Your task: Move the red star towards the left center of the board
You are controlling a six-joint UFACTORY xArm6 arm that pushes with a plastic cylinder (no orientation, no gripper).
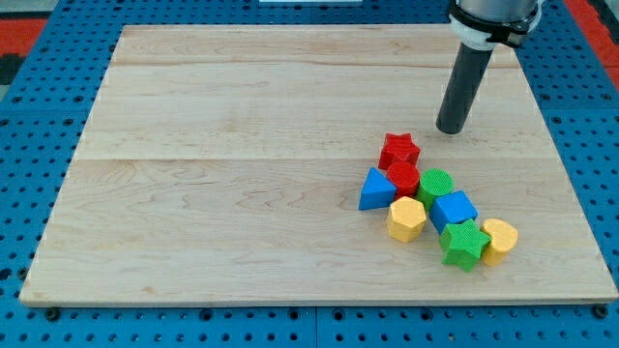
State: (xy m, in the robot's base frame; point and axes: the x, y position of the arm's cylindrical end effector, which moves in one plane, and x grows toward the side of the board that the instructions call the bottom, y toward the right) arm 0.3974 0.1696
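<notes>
Blue pegboard frames a pale wooden board (242, 193); all the blocks crowd together at the view's lower right, and the rest of the wood lies bare. We carry no claw, only a rod, so nothing opens or closes; our tip (451, 129) rests on the wood just to the upper right of the red star (398, 150), near it but apart. That star sits at the top of the cluster, touching a red cylinder (403, 178) below it; a blue triangle (375, 189), green cylinder (435, 183), yellow hexagon (406, 219), blue cube (453, 210), green star (463, 244) and yellow heart (499, 240) pack in beneath. To do this well, we judge the tip should come to the star's right side, level with its middle, then push straight toward the view's left; contact too high would drive it down into its neighbours; a slow, centred push should peel it off cleanly.
</notes>
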